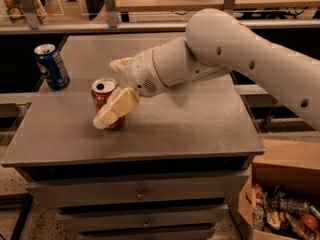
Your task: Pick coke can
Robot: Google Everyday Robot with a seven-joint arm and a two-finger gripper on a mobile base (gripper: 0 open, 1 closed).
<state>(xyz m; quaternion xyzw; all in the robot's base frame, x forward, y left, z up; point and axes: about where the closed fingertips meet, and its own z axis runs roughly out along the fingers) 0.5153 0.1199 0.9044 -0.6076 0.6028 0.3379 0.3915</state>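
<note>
The coke can (104,88), red-orange with a silver top, stands upright on the left half of the grey table (190,129). My gripper (107,93) reaches in from the right and straddles the can. One cream finger (116,109) lies across the can's front and hides its lower part. The other finger (120,64) is behind the can with a gap to it. The jaws stand wide, not closed on the can. The can rests on the table.
A blue can (51,66) stands upright at the table's far left. The table is a cabinet with drawers (140,194) below. A cardboard box (280,204) of packaged items sits on the floor at the lower right. A rail and shelf (150,24) run behind the table.
</note>
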